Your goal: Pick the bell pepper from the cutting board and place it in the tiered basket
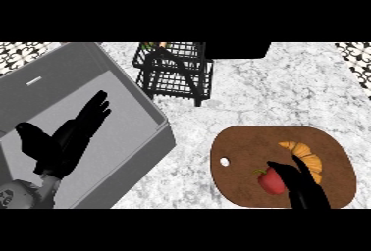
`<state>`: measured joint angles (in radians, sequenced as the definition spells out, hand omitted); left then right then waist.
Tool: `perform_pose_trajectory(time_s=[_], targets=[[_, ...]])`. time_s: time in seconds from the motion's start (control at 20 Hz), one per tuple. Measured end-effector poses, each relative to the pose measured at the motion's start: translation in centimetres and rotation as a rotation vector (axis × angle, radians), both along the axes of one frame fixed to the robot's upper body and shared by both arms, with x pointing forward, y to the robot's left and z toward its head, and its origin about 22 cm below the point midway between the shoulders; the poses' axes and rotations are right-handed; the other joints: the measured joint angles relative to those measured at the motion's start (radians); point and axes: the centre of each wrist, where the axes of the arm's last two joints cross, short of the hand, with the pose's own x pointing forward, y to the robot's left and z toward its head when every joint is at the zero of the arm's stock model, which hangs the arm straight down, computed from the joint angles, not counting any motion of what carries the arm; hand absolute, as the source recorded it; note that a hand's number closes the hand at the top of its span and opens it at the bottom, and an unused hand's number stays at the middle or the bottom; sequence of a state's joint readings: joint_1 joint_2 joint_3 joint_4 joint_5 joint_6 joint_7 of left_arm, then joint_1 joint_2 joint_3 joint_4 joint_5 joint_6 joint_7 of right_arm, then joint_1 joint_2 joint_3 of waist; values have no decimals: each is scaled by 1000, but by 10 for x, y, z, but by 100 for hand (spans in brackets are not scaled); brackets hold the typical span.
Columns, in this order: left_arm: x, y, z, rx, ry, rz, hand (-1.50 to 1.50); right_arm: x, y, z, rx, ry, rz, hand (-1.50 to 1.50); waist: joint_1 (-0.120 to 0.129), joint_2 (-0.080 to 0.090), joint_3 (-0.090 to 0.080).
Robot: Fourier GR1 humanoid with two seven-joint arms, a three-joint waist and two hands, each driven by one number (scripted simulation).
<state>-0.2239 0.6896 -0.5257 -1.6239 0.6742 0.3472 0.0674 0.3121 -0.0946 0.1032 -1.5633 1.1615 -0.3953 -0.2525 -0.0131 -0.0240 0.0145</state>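
One head-height view looks steeply down on the counter, the cutting board near its lower right edge.

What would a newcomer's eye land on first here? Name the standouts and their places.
The red bell pepper on the brown cutting board at lower right, with the right hand against it and a croissant just beyond. Next, the left hand, open over the grey box at left. The black tiered basket stands at top centre.

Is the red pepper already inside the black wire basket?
No, the red pepper lies on the brown cutting board beside the right hand, far from the black wire basket.
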Motion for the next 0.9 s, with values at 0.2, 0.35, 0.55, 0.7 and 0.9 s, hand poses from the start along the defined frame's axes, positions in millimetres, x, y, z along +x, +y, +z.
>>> perform_pose_trajectory(time_s=[0.2, 0.35, 0.55, 0.7, 0.9], targets=[[2, 0, 0, -18, 5, -1, 0, 5, -3, -2, -45, -18, 57, 150, -2, -1, -2], [2, -1, 1, -21, 5, 3, 0, 3, -4, -5, -64, -45, 78, 150, -4, -2, -8], [3, -1, 3, -27, 3, 9, 0, -1, 1, -5, -53, -56, 80, 150, -7, 0, -14], [1, -2, 6, -31, 2, 10, 0, -6, 9, -2, -15, 42, -24, 150, -11, 3, -20], [0, -4, 11, -42, -3, 12, 0, -16, 26, 5, 56, 193, -199, 150, -12, 7, -29]])
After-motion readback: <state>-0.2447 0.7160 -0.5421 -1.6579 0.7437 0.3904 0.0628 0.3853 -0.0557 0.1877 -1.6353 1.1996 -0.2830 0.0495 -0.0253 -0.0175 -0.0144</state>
